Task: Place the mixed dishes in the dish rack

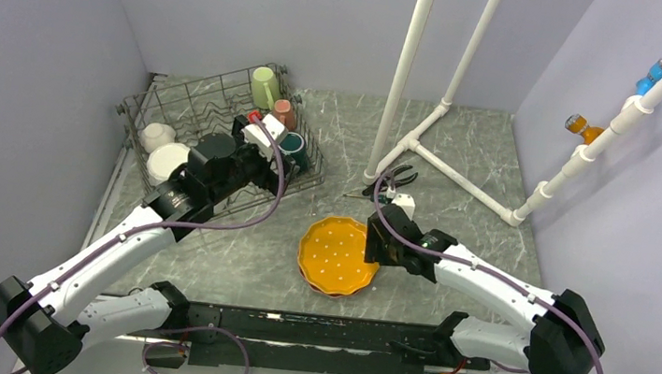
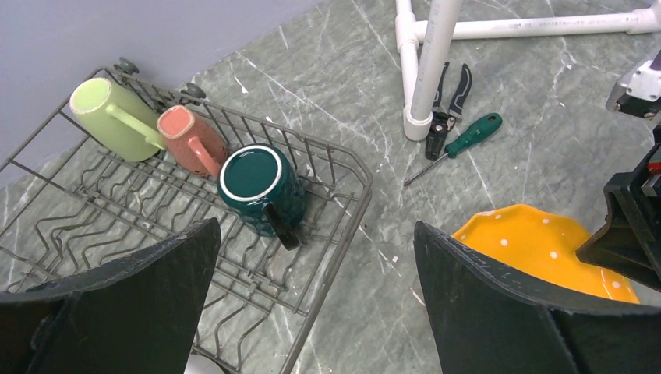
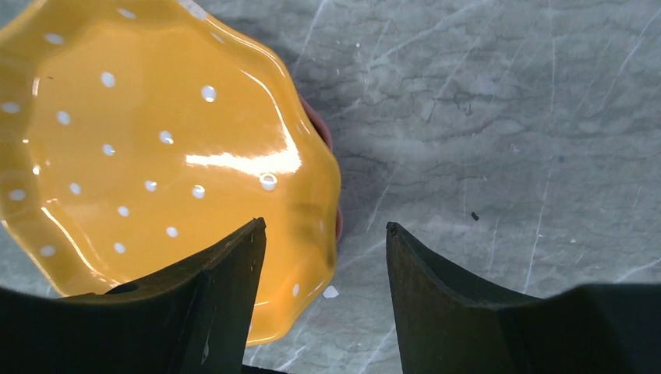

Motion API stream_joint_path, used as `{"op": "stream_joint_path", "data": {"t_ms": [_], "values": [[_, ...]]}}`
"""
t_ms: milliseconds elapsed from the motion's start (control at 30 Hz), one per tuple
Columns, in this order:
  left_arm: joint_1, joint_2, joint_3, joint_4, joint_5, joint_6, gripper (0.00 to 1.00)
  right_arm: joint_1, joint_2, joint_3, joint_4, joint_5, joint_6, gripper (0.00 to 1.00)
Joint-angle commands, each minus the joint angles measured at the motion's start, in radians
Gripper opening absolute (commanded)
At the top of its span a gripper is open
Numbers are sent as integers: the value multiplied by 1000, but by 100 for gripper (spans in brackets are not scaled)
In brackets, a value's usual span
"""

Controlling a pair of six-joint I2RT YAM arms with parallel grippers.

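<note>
Right gripper (image 3: 323,227) fingers apart, straddling orange plate (image 3: 156,156) rim near table's (image 3: 507,117) front edge, not clamped. Left gripper (image 2: 316,230) spread wide, empty, above rack's (image 2: 343,167) right edge.

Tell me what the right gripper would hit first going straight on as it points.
Probably the rim of the orange dotted plate; the right gripper straddles that edge, table beside it. Depth is unclear.

Glossy orange scalloped plate with white dots (image 3: 156,156) lies on grey marbled tabletop (image 3: 507,117). Reddish rim (image 3: 328,142) shows under its edge. Right gripper (image 3: 323,226) straddles plate's edge, jaws apart: one finger over plate, other over tabletop.
</note>
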Motion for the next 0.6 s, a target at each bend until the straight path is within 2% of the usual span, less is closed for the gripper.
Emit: {"op": "stream_joint_path", "data": {"t_ms": [0, 167, 500, 567], "values": [[-8, -17, 43, 33, 18, 36, 99, -6, 1, -59, 109, 10, 21, 59], [-8, -4, 35, 38, -32, 50, 99, -9, 34, -93, 202, 10, 5, 38], [-9, 54, 41, 43, -45, 62, 99, -27, 26, -152, 290, -25, -18, 37], [-9, 70, 53, 31, -47, 61, 98, -31, -2, -179, 314, -30, -27, 33]]}}
